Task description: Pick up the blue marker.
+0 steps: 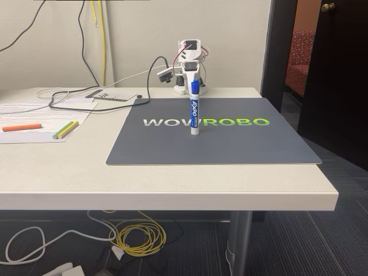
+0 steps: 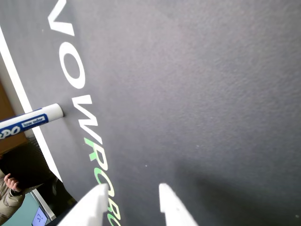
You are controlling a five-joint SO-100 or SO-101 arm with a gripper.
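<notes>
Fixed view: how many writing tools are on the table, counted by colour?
Blue: 1, the blue marker, standing upright on the grey mat
Orange: 1, the orange pen
Yellow: 1, the yellow pen
Green: 1, the green pen
Total: 4

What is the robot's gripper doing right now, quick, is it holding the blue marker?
Gripper: jaws open, holding nothing; the blue marker stands upright on the mat, apart from it.
</notes>
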